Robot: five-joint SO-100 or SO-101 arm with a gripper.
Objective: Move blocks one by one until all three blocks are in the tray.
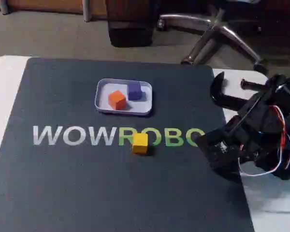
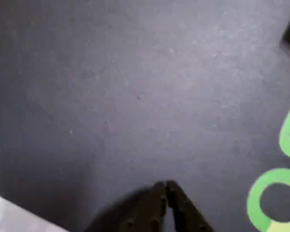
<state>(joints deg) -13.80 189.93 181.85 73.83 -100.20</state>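
Observation:
The pale tray (image 1: 102, 92) lies on the dark mat in the fixed view, with the orange block (image 1: 117, 99) and the purple block (image 1: 134, 90) side by side inside it. On the mat's lettering below the tray, apart from it, sits the yellow block (image 1: 140, 143). My gripper (image 1: 203, 142) hangs low at the mat's right side, well to the right of the yellow block. In the wrist view the gripper (image 2: 165, 187) enters from the bottom edge, its two tips pressed together over bare mat with nothing between them.
The dark mat (image 1: 87, 193) with WOWROBO lettering covers most of the white table (image 1: 2, 96). Green letters (image 2: 273, 203) show at the wrist view's right edge. An office chair base (image 1: 217, 34) stands on the floor behind the table. Loose wires (image 1: 280, 159) hang at the arm.

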